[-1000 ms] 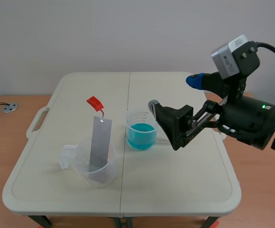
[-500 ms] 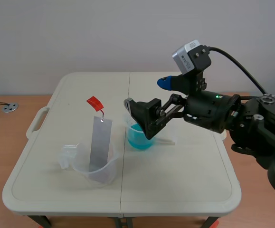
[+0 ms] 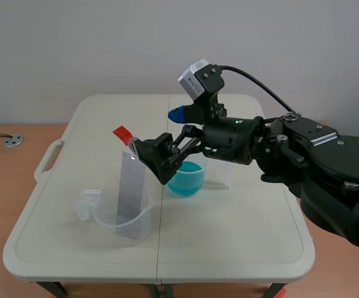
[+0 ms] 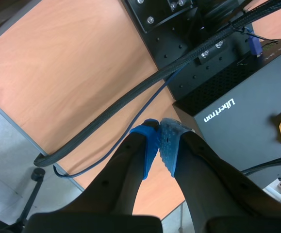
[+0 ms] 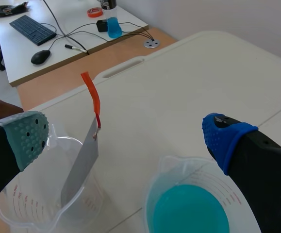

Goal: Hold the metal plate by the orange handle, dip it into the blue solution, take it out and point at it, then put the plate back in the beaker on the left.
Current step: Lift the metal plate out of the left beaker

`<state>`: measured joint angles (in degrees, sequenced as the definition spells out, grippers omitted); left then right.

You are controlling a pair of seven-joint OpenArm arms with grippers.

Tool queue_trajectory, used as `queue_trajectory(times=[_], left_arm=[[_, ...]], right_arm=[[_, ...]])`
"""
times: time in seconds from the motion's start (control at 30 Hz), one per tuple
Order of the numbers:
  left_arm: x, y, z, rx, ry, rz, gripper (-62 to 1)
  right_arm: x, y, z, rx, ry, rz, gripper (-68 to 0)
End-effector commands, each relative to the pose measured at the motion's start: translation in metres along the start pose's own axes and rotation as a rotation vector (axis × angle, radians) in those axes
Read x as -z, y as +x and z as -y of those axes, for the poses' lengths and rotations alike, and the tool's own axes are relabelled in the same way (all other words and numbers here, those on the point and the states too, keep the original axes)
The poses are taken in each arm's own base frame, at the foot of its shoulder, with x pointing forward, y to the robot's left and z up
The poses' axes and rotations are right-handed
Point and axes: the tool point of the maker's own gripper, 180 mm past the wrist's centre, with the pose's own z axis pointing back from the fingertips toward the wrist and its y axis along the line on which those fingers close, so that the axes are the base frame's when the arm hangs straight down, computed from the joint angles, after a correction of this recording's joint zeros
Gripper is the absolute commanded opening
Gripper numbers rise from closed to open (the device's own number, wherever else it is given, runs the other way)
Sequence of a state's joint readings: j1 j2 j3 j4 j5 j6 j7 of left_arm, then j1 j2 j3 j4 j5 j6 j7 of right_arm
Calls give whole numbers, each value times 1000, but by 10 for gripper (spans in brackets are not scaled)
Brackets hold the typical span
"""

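A grey metal plate [image 3: 131, 189] stands tilted in a clear beaker [image 3: 120, 218] on the table's left, its orange handle [image 3: 123, 133] sticking up. Right of it is the beaker of blue solution [image 3: 186, 176]. My right gripper [image 3: 155, 129] comes in from the right, open, one finger close beside the handle and not gripping it. In the right wrist view the handle [image 5: 90, 96] and plate [image 5: 81, 164] lie ahead of the open gripper [image 5: 125, 138], nearer its grey-green pad [image 5: 28, 138]; the blue solution [image 5: 188, 209] sits lower, toward the blue pad. My left gripper [image 4: 159, 143] is shut on nothing, off the table.
The white folding table [image 3: 229, 236] has a centre seam and a side handle [image 3: 48, 158]. In the left wrist view a black equipment box [image 4: 237, 111] and cables [image 4: 130, 104] lie below over a wooden surface. A desk with a keyboard [image 5: 31, 29] stands beyond the table.
My right arm has swung left across the table, from right of the blue beaker to the plate's orange handle. Its fingers have stayed open. Plate and beakers have not moved.
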<state>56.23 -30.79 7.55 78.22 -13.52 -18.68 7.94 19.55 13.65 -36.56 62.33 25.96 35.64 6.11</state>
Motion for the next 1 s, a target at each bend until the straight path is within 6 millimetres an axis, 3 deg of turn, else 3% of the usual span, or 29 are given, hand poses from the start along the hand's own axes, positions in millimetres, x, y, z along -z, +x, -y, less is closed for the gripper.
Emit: queue_trajectory(times=[0.0, 0.4, 0.97], left_arm=[[-1, -1, 7, -10, -18, 4, -564], [-1, -1, 7, -10, -18, 4, -564], [-1, -1, 7, -10, -18, 3, -564]], right_arm=[[9, 20, -2, -16, 22, 49, -12], [34, 14, -35, 2, 113, 21, -12], [45, 11, -51, 92, 147, -18, -12]])
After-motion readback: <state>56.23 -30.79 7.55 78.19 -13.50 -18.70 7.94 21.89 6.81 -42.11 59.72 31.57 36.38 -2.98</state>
